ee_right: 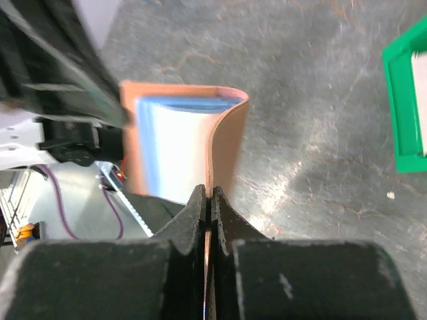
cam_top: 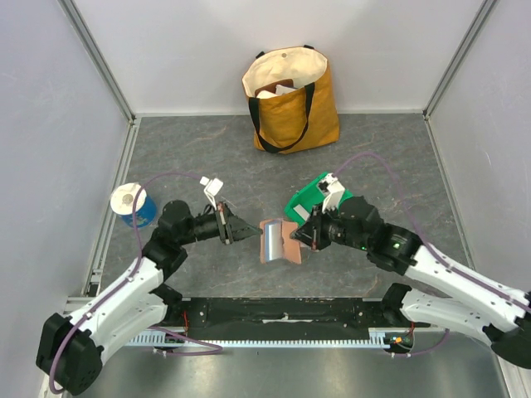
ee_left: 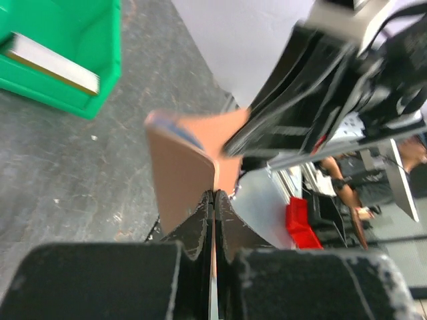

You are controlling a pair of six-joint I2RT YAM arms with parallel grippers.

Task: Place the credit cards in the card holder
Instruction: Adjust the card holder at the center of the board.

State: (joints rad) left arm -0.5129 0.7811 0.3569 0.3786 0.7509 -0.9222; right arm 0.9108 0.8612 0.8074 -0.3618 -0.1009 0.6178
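Both pincers are on the card holder [cam_top: 280, 239], which is held up off the grey table [cam_top: 207, 157] between my 2 arms, front middle of the top view. My left pincer [cam_top: 254, 232] is squeezed fully together on the holder's left flap. From the left wrist, a thin strip of brown sits between the fingertips [ee_left: 200, 220] with no gap showing. My right pincer [cam_top: 301, 236] is clamped just as tight on the opposite flap, and from the right wrist the brown edge runs straight into the closed tips of that pincer [ee_right: 208, 195]. The holder is bent open at roughly a right angle, terracotta outside. Its pale blue lining [ee_right: 175, 143] faces the right wrist camera, and 1 flap points at each arm. The green bin [cam_top: 304, 201] sits on the table just behind the right pincer, not touching the holder. A pale flat item [ee_left: 52, 61] lies in the bin; it may be a card, but the blur is too heavy to tell. No card that I can make out is in the holder. A tan and mustard tote bag [cam_top: 292, 104] stands against the back wall, well apart.
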